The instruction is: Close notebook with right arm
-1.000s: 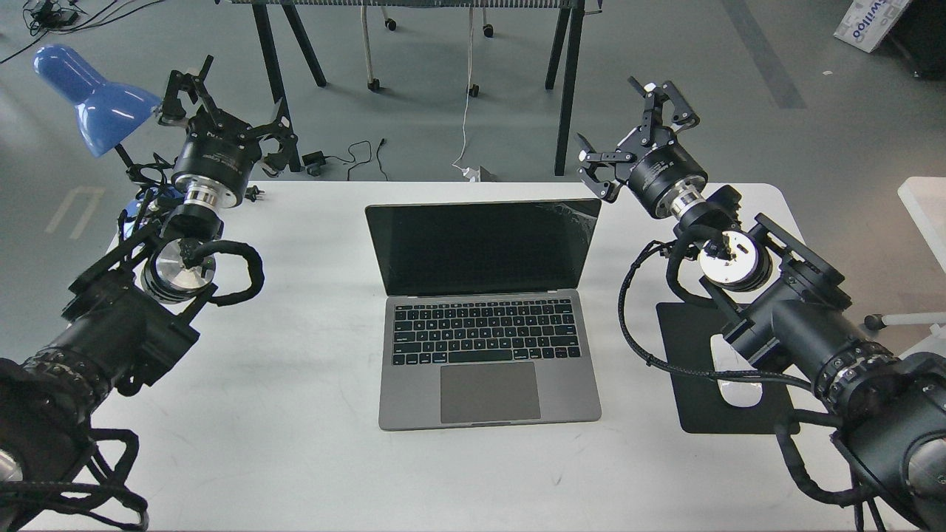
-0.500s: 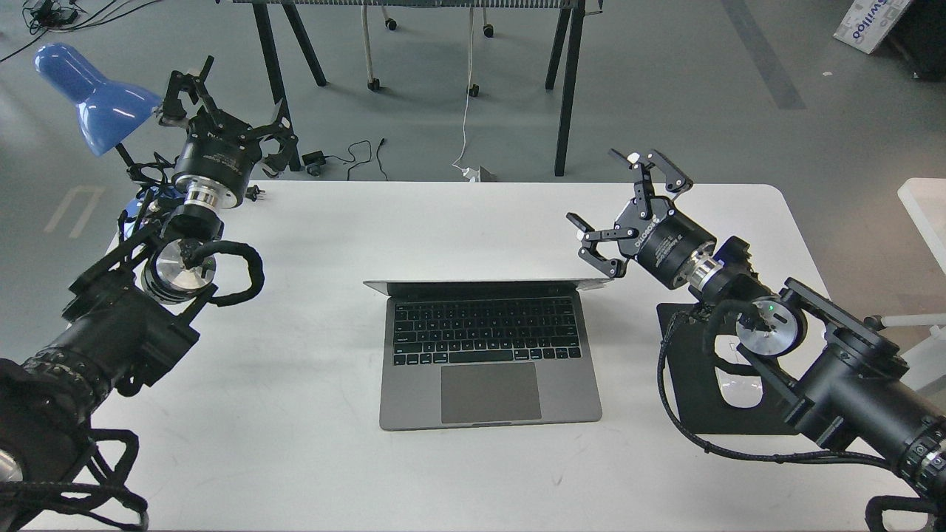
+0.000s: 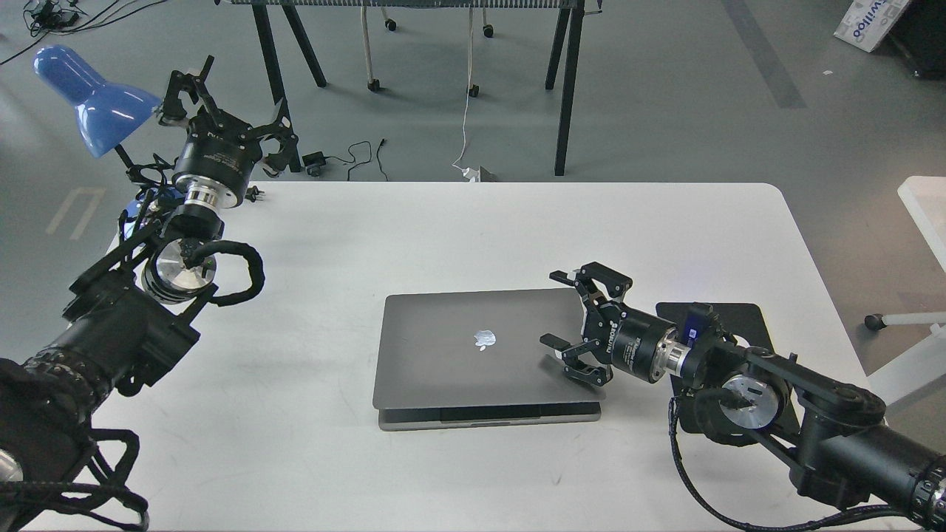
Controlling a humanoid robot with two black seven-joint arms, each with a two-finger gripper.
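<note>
With fingers spread and grasping nothing, the right gripper (image 3: 565, 316) presses the notebook (image 3: 484, 351) lid nearly flat near the table's (image 3: 443, 222) middle.

The black jointed right arm (image 3: 776, 399) is stretched low from the lower right, its black two-finger tool (image 3: 565, 325) held with fingers spread apart. The black left arm (image 3: 133, 310) is raised at the left, its tool (image 3: 222, 103) likewise spread wide.
</note>
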